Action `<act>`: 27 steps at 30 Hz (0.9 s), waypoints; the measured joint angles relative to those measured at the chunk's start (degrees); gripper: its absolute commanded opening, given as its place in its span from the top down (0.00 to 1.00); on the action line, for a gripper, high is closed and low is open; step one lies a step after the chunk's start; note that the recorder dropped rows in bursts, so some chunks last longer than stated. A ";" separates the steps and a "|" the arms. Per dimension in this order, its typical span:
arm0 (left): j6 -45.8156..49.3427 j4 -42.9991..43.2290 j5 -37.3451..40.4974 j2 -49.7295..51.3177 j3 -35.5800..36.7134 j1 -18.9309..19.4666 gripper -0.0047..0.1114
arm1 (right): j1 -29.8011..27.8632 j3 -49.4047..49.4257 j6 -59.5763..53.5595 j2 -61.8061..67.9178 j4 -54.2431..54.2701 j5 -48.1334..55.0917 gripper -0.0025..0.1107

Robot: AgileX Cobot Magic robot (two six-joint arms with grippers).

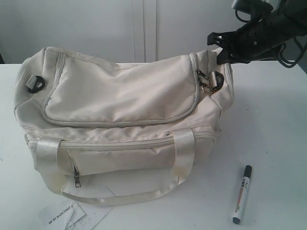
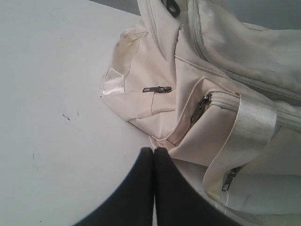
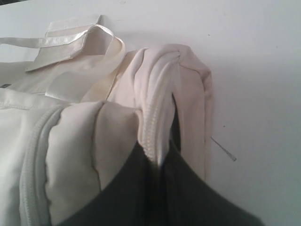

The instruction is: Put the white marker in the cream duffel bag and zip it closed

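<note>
Bright, even, diffuse light washes the white counter [image 1: 273,124] pale around the cream duffel bag [image 1: 120,105]. A faint soft shadow lies under the bag's front edge. The wrist views are softer. Beside the bag, the left gripper [image 2: 154,153] and right gripper [image 3: 160,157] show as dark, unfocused shapes.

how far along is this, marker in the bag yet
Nothing looks finished: the white marker lies on the table beside the cream duffel bag, whose top flap looks zipped. In hand: the right gripper pinches a fold of zipper seam at the bag's end; the left gripper is shut on nothing. Left: open the bag, put the marker in, zip it.
</note>
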 measured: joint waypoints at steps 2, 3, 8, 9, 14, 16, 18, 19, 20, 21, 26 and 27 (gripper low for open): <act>0.00 -1.47 -0.62 0.00 0.00 0.00 0.96 | 0.00 0.00 0.00 0.00 0.12 0.00 0.98; 0.00 -2.06 -1.01 0.00 0.00 0.00 0.96 | 0.00 0.00 0.00 0.00 0.12 0.00 0.98; 0.00 -9.65 -3.90 0.00 0.00 0.00 0.96 | 0.00 0.00 0.00 0.00 0.20 0.00 0.98; 0.00 -10.45 -4.41 0.00 0.00 0.00 0.96 | 0.00 0.00 0.00 0.00 0.20 0.00 0.98; -0.10 -11.50 -4.99 0.00 -2.65 0.00 0.96 | 0.00 0.00 0.00 0.00 0.20 0.00 0.98; 1.08 -11.50 -5.10 0.00 -4.38 0.00 0.96 | 0.00 0.00 0.00 0.00 0.20 0.00 0.98; 3.81 -11.50 -4.32 0.00 -6.16 0.00 0.96 | 0.00 0.00 0.12 0.00 0.20 -0.10 0.98; 4.94 -11.50 -3.57 -0.10 -6.85 0.00 0.96 | 0.00 0.00 0.12 0.00 0.20 -0.10 0.98; 6.84 -11.50 -2.07 -0.09 -8.01 0.00 0.96 | 0.00 0.00 0.12 0.00 0.20 -0.10 0.98; 7.97 -11.50 -1.16 -0.09 -8.48 0.00 0.96 | 0.00 0.00 0.12 0.00 0.20 -0.10 0.98; 11.99 -11.50 6.27 3.20 -11.15 0.00 0.96 | 0.00 0.00 0.25 0.00 0.20 -0.10 0.98; 12.98 -11.50 7.38 4.00 -11.67 0.00 0.96 | 0.00 0.00 0.25 0.00 0.20 -0.10 0.98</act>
